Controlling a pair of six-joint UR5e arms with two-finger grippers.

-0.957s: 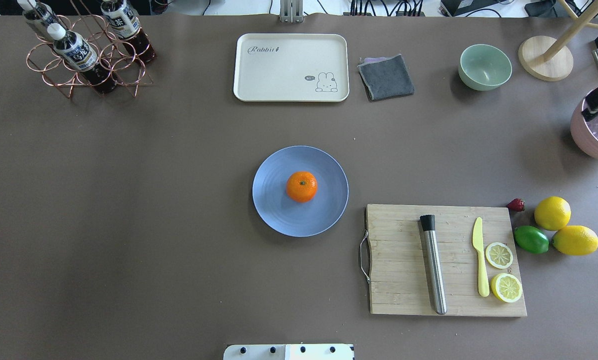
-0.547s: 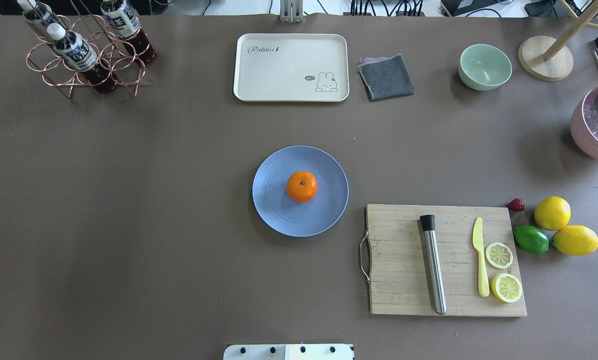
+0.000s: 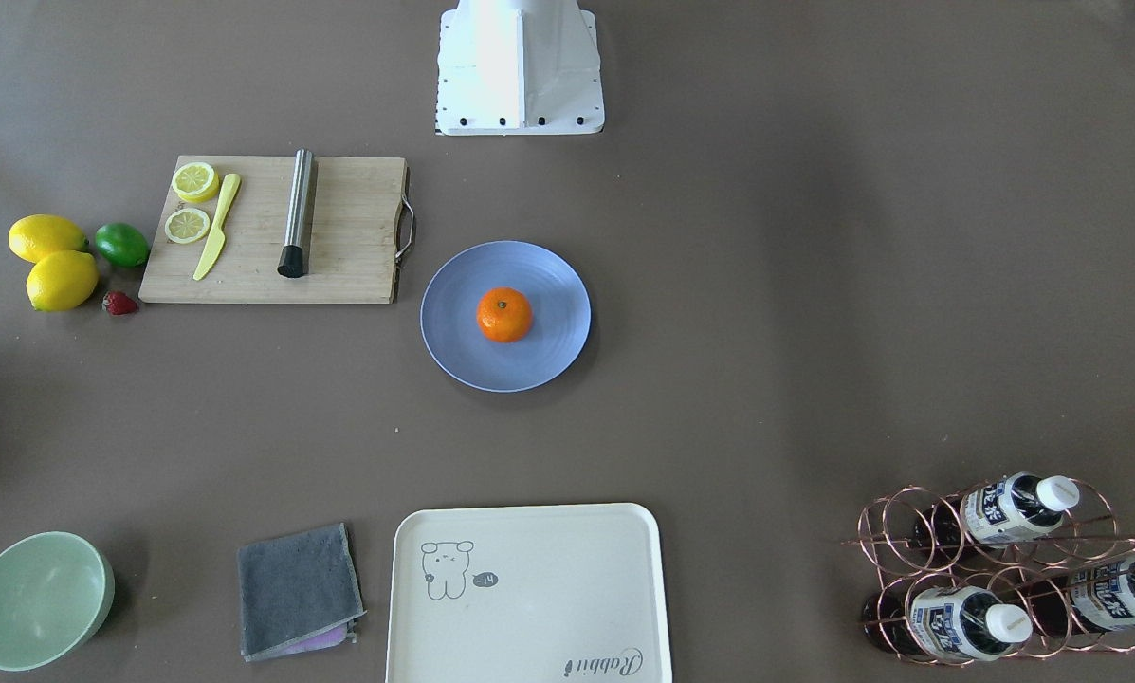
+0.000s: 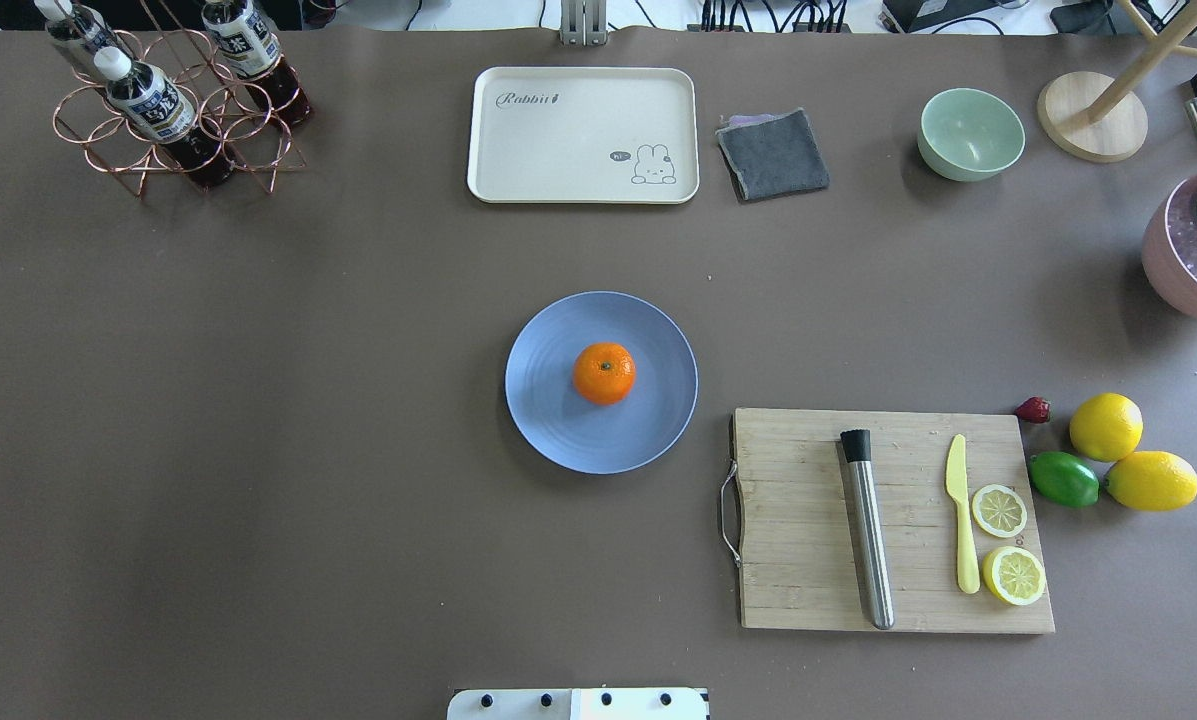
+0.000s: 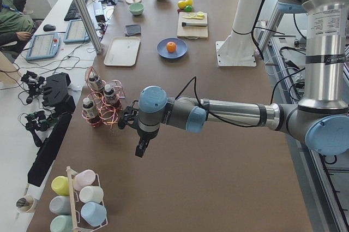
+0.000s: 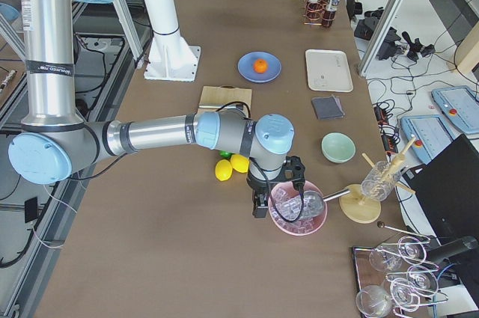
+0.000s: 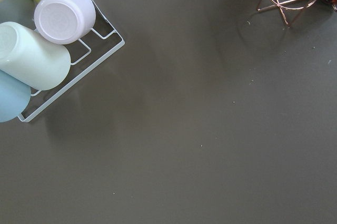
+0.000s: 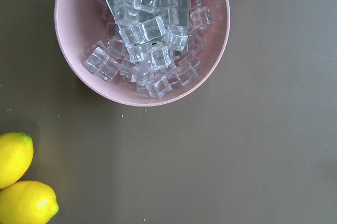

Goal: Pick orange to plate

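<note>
- The black wrist part that stood over the pink bowl of ice cubes (image 4: 1173,275) a second ago has left the overhead view.
- The small round bright-orange fruit (image 4: 604,373) rests mid-way on the round matte periwinkle-blue plate (image 4: 558,430).
- The right gripper (image 6: 258,206) hangs beside that bowl and the left gripper (image 5: 140,148) near the copper wire bottle rack (image 5: 101,113). Both are well apart from the fruit, at opposite table ends, neither clearly nearer.
- How far either claw is open cannot be told; neither holds the fruit.

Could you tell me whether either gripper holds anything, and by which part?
Nothing visibly: the orange lies free on the plate, with the left gripper and right gripper both far from it.
</note>
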